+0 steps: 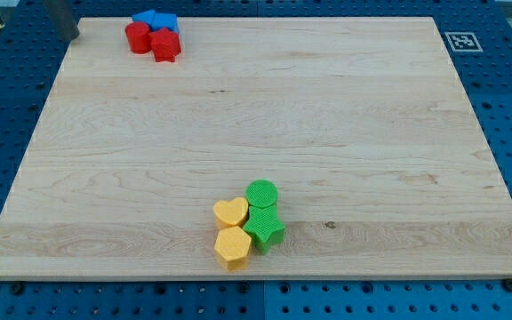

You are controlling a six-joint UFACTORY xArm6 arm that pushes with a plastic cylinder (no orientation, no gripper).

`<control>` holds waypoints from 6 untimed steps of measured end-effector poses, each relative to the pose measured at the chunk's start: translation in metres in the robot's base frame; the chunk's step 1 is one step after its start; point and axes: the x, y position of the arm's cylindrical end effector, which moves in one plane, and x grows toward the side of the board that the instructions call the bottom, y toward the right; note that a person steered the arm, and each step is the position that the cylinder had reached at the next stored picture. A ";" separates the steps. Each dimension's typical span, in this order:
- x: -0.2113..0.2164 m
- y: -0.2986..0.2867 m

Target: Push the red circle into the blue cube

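Note:
The red circle (137, 37) lies at the view's top left on the wooden board (265, 124). It touches a red star-like block (166, 44) on its right. Two blue blocks sit just above them, touching both: one squarish, the blue cube (165, 21), and another blue block (144, 18) whose shape I cannot make out. A dark rod stands at the board's top left corner, and my tip (72, 37) is to the left of the red circle, apart from it by a few block widths.
Near the view's bottom middle lies a tight cluster: a yellow heart (230, 212), a yellow hexagon (232, 246), a green circle (261, 194) and a green star (264, 228). A marker tag (460, 41) sits off the board's top right corner.

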 end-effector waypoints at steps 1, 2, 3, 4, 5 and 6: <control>-0.024 0.012; -0.019 0.044; 0.007 0.060; 0.030 0.084; 0.036 0.119; 0.037 0.108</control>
